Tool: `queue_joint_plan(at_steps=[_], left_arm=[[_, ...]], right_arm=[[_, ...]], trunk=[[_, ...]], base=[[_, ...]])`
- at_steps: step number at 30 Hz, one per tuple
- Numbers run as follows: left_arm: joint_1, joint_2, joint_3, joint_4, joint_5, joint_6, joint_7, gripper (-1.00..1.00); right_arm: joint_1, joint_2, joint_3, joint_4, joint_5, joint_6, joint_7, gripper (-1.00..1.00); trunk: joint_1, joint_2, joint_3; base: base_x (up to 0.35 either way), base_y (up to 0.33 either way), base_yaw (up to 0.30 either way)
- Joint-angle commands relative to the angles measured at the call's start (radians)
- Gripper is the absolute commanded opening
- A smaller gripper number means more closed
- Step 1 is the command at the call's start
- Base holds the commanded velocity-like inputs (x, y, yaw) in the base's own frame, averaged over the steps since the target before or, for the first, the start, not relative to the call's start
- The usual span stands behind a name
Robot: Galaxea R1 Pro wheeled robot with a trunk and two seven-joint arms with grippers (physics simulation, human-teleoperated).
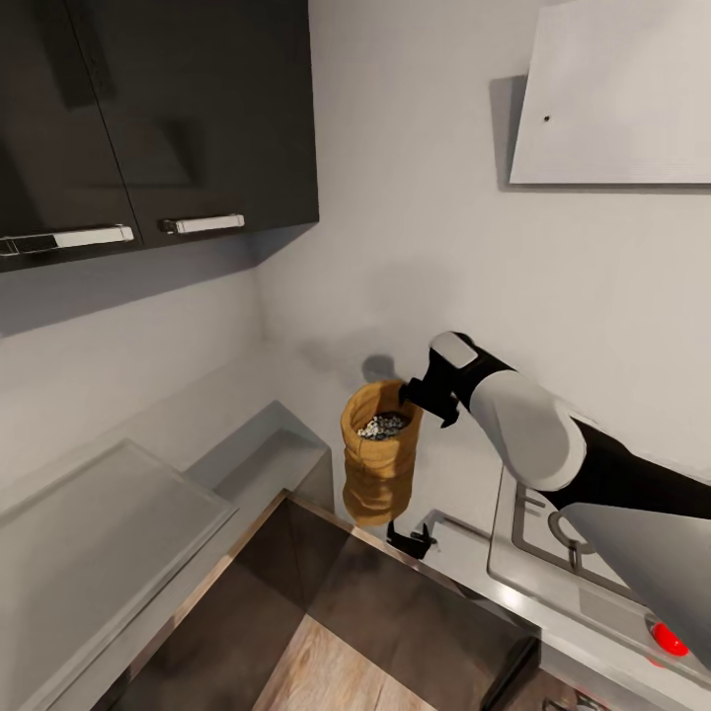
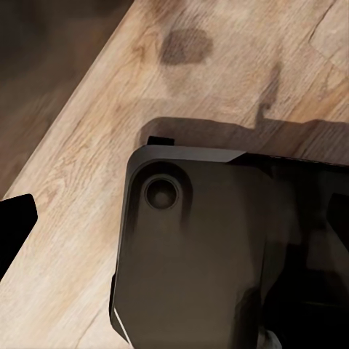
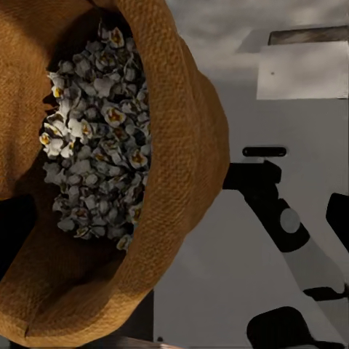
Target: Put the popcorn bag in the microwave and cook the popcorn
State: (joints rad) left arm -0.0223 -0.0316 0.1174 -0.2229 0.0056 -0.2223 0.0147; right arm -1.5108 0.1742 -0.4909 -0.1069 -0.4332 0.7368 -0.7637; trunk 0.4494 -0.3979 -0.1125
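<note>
My right gripper (image 1: pixel 425 397) is open at the rim of the popcorn bag (image 1: pixel 378 464), the golden-brown sack standing upright on the corner of the grey countertop (image 1: pixel 109 523). The bag's mouth is open and a heap of whitish popcorn (image 1: pixel 382 427) shows inside. In the right wrist view the bag (image 3: pixel 167 145) is very close, with the popcorn (image 3: pixel 94 145) puffed white with yellow centres, and a black finger (image 3: pixel 280 218) beside it. The microwave is out of view. In the left wrist view a black tip sits at the picture's edge over the wood floor (image 2: pixel 80 145).
Dark glossy wall cabinets (image 1: pixel 148 118) hang at the upper left and a white hood (image 1: pixel 612 89) at the upper right. A hob (image 1: pixel 553 553) with a red knob (image 1: pixel 670 640) lies under my right arm. The robot's dark base (image 2: pixel 218 247) stands on the plank floor.
</note>
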Motion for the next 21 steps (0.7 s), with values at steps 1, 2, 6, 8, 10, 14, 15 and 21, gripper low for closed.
queue_joint_plan(at_steps=[1, 2, 6, 8, 10, 14, 15, 21], left_arm=[[-0.001, -0.001, 0.004, 0.0, 0.001, -0.003, 0.001, 1.0], [-0.001, -0.001, 0.004, 0.0, 0.001, -0.003, 0.001, 1.0], [-0.001, -0.001, 0.004, 0.0, 0.001, -0.003, 0.001, 1.0], [-0.001, -0.001, 0.004, 0.0, 0.001, -0.003, 0.001, 1.0], [-0.001, -0.001, 0.003, 0.0, 0.0, -0.003, 0.001, 1.0], [-0.001, -0.007, 0.004, 0.0, -0.001, -0.003, 0.001, 1.0], [-0.001, -0.007, 0.004, 0.0, -0.001, -0.003, 0.001, 1.0], [-0.001, -0.008, 0.004, 0.0, -0.001, -0.003, 0.001, 1.0]], right_arm=[[0.0, 0.0, 0.005, 0.005, -0.01, 0.001, -0.007, 1.0], [0.0, 0.0, 0.006, 0.011, -0.01, -0.002, -0.006, 1.0], [0.0, 0.0, 0.005, 0.037, -0.01, -0.006, -0.001, 1.0], [0.0, 0.0, 0.006, 0.047, -0.01, -0.006, 0.001, 1.0], [0.001, 0.0, 0.006, 0.058, -0.01, -0.007, 0.005, 1.0], [0.001, 0.0, 0.006, 0.064, -0.01, -0.006, 0.016, 1.0], [0.001, 0.0, 0.006, 0.065, -0.011, -0.006, 0.023, 1.0], [0.026, 0.0, 0.007, 0.066, -0.011, -0.006, 0.052, 1.0]], trunk=[[0.001, -0.002, -0.002], [0.001, -0.002, -0.002], [0.001, -0.002, -0.002], [0.001, -0.002, -0.002], [0.001, -0.002, -0.002], [0.001, -0.002, -0.002], [0.001, -0.002, -0.002], [0.001, -0.002, -0.002]], base=[[0.0, 0.0, 0.0], [0.0, 0.0, 0.0], [0.0, 0.0, 0.0], [0.0, 0.0, 0.0], [0.0, 0.0, 0.0], [0.0, 0.0, 0.0], [0.0, 0.0, 0.0], [0.0, 0.0, 0.0]])
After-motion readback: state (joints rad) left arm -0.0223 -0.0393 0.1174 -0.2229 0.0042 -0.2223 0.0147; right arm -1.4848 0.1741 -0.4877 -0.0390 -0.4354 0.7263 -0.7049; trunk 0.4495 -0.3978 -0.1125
